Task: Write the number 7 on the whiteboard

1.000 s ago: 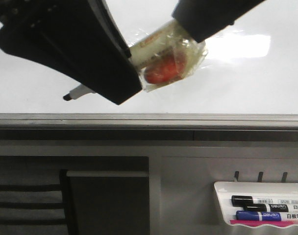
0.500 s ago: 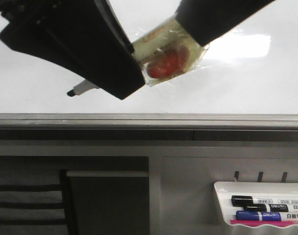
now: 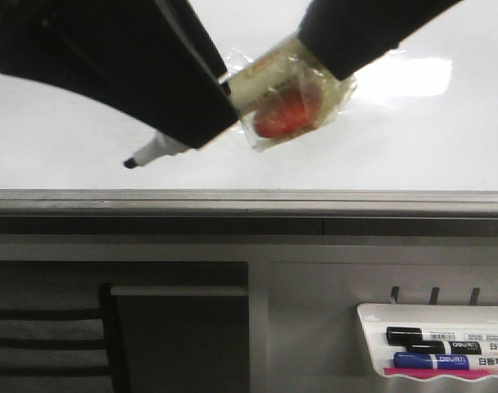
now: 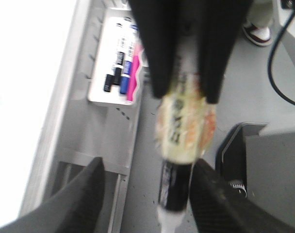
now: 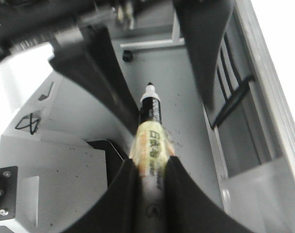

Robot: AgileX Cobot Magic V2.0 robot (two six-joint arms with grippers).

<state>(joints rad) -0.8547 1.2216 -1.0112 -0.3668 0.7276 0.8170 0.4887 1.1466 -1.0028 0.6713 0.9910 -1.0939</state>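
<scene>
Glossy whiteboard (image 3: 61, 123) above a grey edge rail (image 3: 249, 201); below, a white tray (image 3: 372, 344) holding markers (image 3: 433, 348).

A big shiny white whiteboard (image 3: 445, 139) fills the top, and a black gripper (image 3: 233, 94) in front of it is closed on a marker (image 3: 155, 151) that has a clear crinkly tape wrap with a red patch (image 3: 286, 102) around its middle. The marker's small dark tip points down toward the board's grey metal edge rail (image 3: 249, 201), which lies just below it. Far below the marker, on the side away from its tip, a small white tray (image 3: 372, 340) holds a black pen (image 3: 433, 336) and a blue pen (image 3: 433, 360).
</scene>
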